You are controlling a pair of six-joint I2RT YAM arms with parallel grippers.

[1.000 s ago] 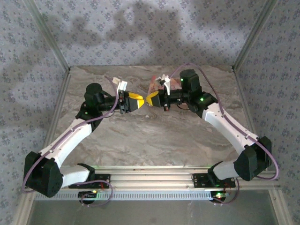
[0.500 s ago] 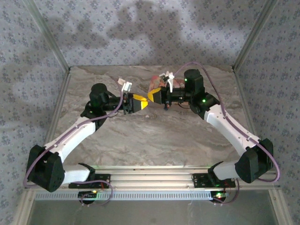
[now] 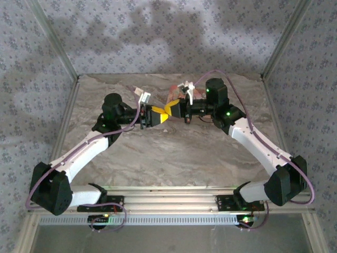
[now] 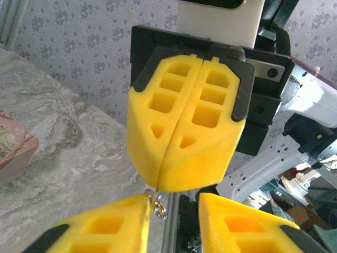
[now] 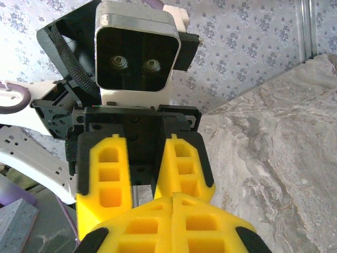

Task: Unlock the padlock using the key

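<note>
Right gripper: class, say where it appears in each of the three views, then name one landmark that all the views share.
Top external: the right gripper is at upper centre, meeting the left gripper.
Left wrist: the right gripper is at centre, shut, pointing towards the camera.
Right wrist: the right gripper is at the bottom edge, seen from behind.
Shared landmark: the marbled table.

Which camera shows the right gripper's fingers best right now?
Left wrist: the right gripper faces it head-on, fingers pressed shut, a small metal ring hanging below. Top view shows the gripper small; right wrist shows its fingers from behind.
</note>
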